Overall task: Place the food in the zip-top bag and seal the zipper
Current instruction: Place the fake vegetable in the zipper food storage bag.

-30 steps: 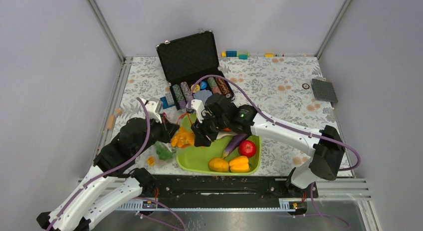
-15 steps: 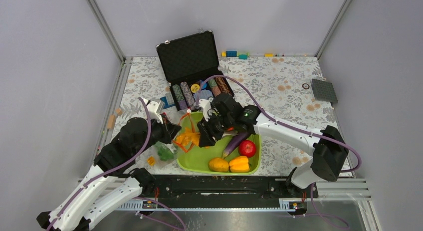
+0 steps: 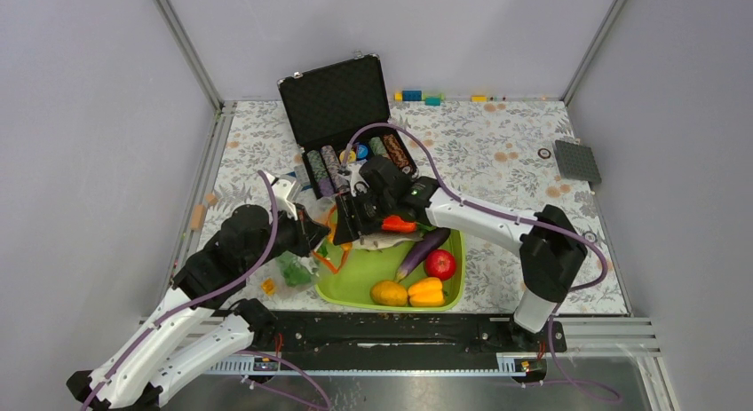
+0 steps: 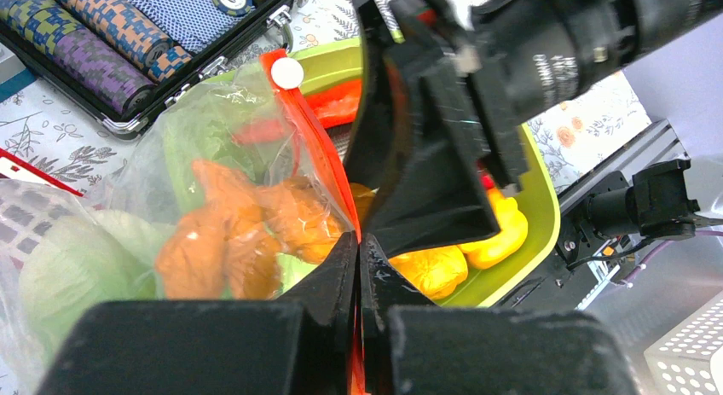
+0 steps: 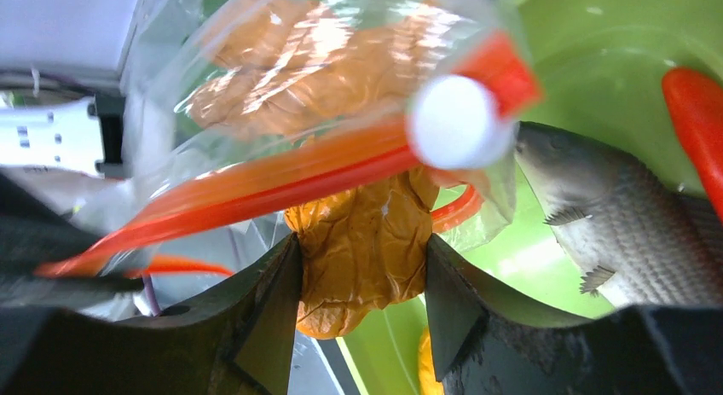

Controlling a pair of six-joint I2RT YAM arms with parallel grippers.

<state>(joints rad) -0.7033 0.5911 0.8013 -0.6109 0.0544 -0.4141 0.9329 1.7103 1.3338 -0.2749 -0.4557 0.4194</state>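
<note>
Left end effector [image 4: 358,250] pinches the zipper [image 4: 314,148]; right end effector [image 5: 361,271] clasps orange food [image 5: 358,229].

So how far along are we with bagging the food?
Done: lettuce sits inside the bag. In hand: left gripper pinches the zipper, right gripper holds an orange piece at the mouth. Left: fish, eggplant, apple, peppers in the tray, then sealing.

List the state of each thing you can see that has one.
Zip-top bag, mouth open, lettuce inside.
Zipper, unsealed.
Left fingers, shut on the zipper.
Right fingers, gripping an orange toy food at the bag's mouth.
Poker chip case, lid open.
Lime-green tray, holding fish, eggplant, apple, peppers.
</note>
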